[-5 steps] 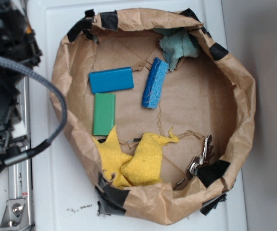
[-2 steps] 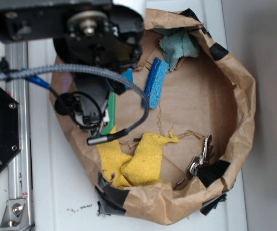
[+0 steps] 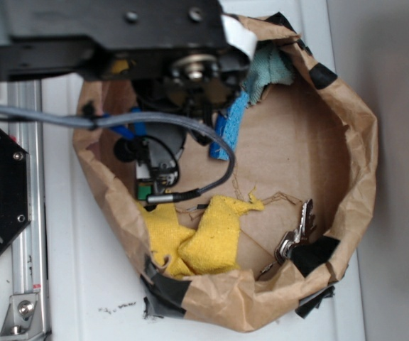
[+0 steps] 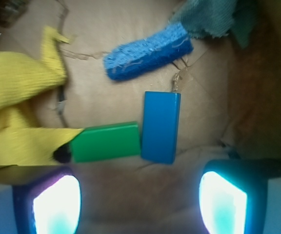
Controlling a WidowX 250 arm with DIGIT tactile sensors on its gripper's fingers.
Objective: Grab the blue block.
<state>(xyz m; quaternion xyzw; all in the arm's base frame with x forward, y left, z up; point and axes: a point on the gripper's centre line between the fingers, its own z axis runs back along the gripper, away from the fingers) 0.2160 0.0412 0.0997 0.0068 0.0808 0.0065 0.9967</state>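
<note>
Lining the work area, a crumpled brown paper basin (image 3: 361, 142) is seen, its rim patched with strips of black tape (image 3: 317, 254), and it rests on a white surface (image 3: 91, 284). A grey wall or floor area (image 3: 400, 170) is seen to the right of that surface in the exterior view. A metal rail (image 3: 28, 284) and black arm hardware are seen along the left edge.

In the wrist view the blue block (image 4: 161, 126) is shown lying flat on the brown paper floor, its long side running away from the camera. Its left edge is met by one end of the green block (image 4: 106, 142), so that the two form an L. Beyond them the blue sponge (image 4: 148, 51) is laid at a slant, and a teal cloth (image 4: 213, 19) is bunched at the upper right. A yellow cloth (image 4: 18, 112) is spread on the left, reaching the green block's far end.

The gripper (image 4: 140, 202) is held above the paper with its two fingers set well apart, one at each lower corner of the wrist view, and nothing is held between them. The blue block lies ahead of the gap, nearer the right finger (image 4: 223, 202).

In the exterior view the blocks are mostly hidden by the arm (image 3: 155, 64), with only a sliver of green seen. The yellow cloth (image 3: 204, 241) and some metal keys (image 3: 293, 238) are seen near the lower rim.
</note>
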